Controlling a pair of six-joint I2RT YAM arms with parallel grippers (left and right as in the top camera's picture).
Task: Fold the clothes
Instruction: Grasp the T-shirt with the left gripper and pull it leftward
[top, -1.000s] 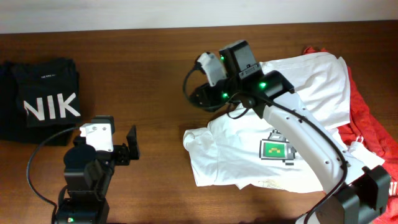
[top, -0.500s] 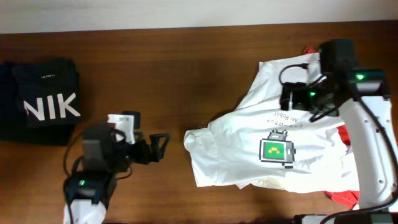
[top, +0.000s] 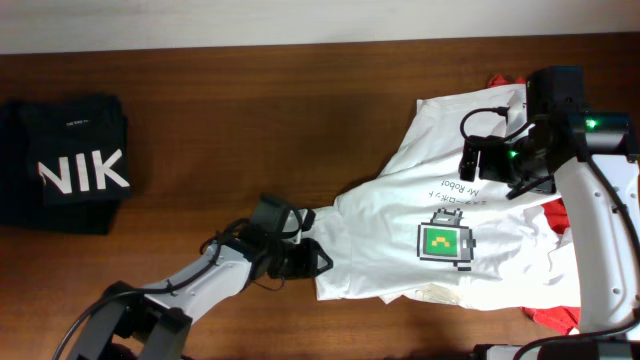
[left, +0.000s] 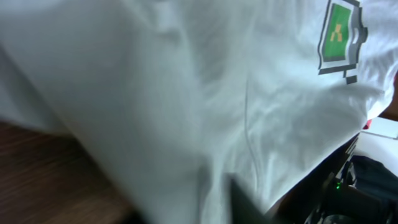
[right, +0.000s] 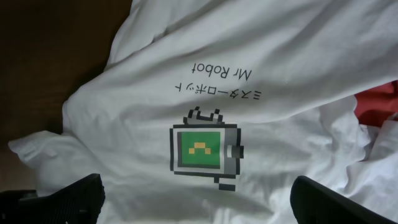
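The white T-shirt (top: 400, 205) is lying crumpled on the wooden table (top: 250, 120), in the right half of the overhead frame, with its green robot graphic (top: 443, 240) facing up and small dark text just above it. The left gripper (top: 305, 242) is reaching to the shirt's left edge, low in the centre of the frame. White cloth is filling its wrist view, so I cannot tell whether its jaws are apart or together. The right gripper (top: 488, 160) is hovering over the shirt's upper right part, its jaws standing wide apart and holding nothing. A black shirt (top: 70, 160) is lying at the upper left, and a red shirt (top: 548, 316) is showing from under the white one at the right.
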